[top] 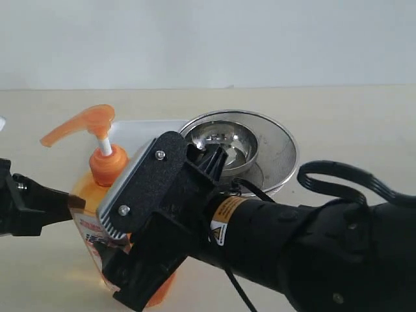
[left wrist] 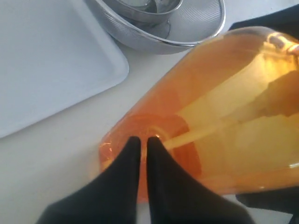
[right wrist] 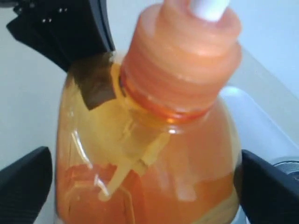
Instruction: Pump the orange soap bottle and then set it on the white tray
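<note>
The orange soap bottle (top: 107, 166) stands left of centre, its pump head (top: 83, 123) raised on the white stem. My right gripper (top: 133, 266) reaches in from the right and is shut on the bottle's body (right wrist: 154, 177), one finger (right wrist: 25, 186) on each side. My left gripper (left wrist: 140, 140) is shut with nothing between its fingers. Its tips (top: 75, 203) rest against the bottle's left shoulder (left wrist: 224, 121). The white tray (top: 146, 130) lies just behind the bottle and shows in the left wrist view (left wrist: 46, 70).
A round steel mesh strainer bowl (top: 237, 146) sits to the right of the tray, close behind my right arm, and appears in the left wrist view (left wrist: 187, 28). A black cable loop (top: 344, 179) arches over the right arm. The beige tabletop (top: 364, 123) stretches to the right.
</note>
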Controlling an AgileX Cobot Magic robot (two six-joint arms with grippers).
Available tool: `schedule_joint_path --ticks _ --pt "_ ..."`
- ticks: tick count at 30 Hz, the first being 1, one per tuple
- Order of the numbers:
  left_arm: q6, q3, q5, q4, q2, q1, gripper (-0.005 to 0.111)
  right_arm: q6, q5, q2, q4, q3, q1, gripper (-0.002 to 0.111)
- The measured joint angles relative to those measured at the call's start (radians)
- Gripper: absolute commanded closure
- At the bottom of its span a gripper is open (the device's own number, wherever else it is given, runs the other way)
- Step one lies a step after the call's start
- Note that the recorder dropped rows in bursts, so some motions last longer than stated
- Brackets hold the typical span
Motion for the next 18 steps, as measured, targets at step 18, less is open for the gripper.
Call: schedule_joint_path --ticks 18 --pt "0.061 0.022 0.012 -0.072 0.000 0.000 0.102 0.110 -0.128 0.051 -0.046 0.000 0.000 0.031"
